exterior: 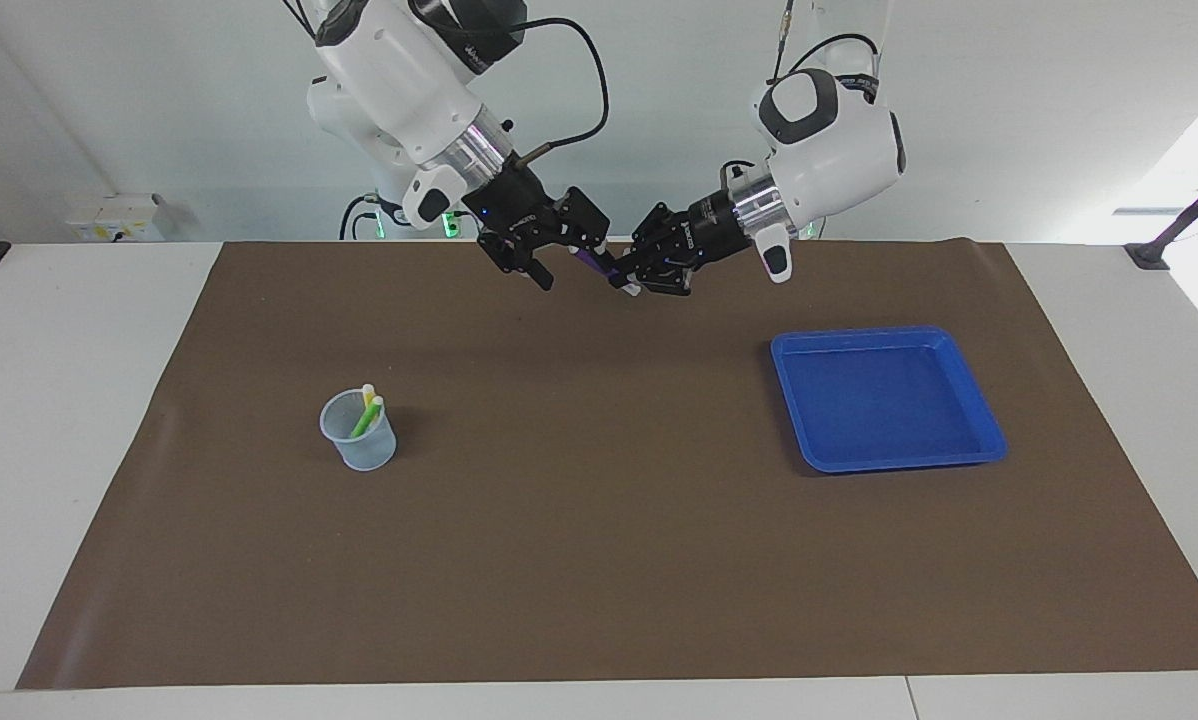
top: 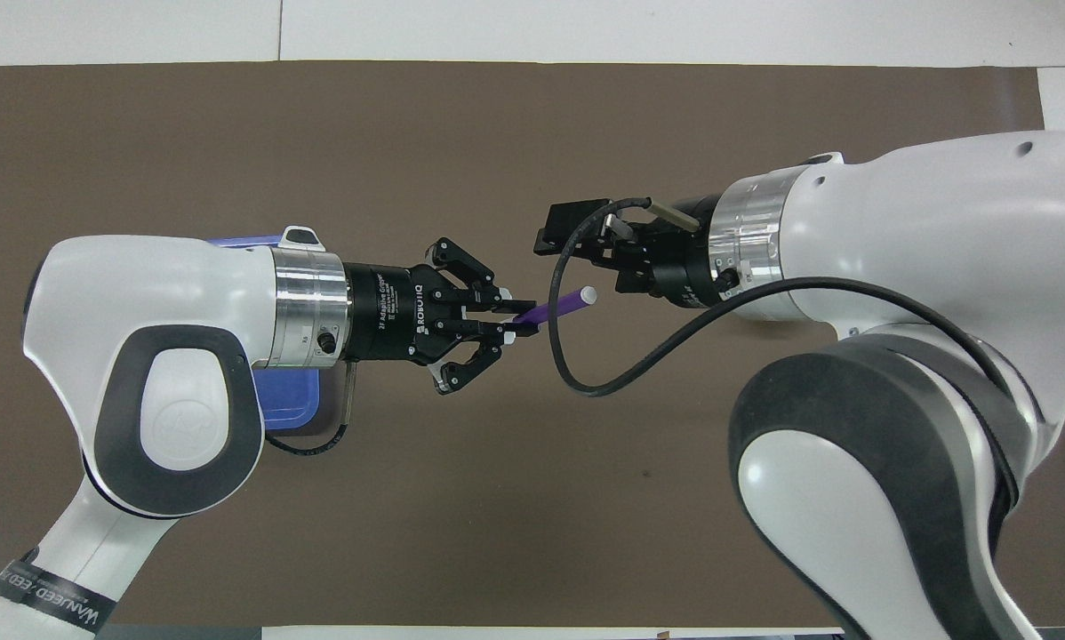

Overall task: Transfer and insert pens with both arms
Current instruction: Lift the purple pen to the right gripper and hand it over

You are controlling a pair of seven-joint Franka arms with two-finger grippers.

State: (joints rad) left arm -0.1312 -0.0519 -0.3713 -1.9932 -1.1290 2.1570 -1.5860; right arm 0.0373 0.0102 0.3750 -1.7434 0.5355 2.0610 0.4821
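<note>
My left gripper is shut on the purple pen and holds it in the air over the middle of the mat. The pen's whitish end points at my right gripper, which is open and right next to it, apart from the pen. The yellow pen and the green pen stand in a clear plastic cup toward the right arm's end of the table. In the overhead view my right arm hides the cup.
A blue tray lies toward the left arm's end of the table, with nothing in it. A brown mat covers the table. A black cable hangs from my right wrist beside the pen.
</note>
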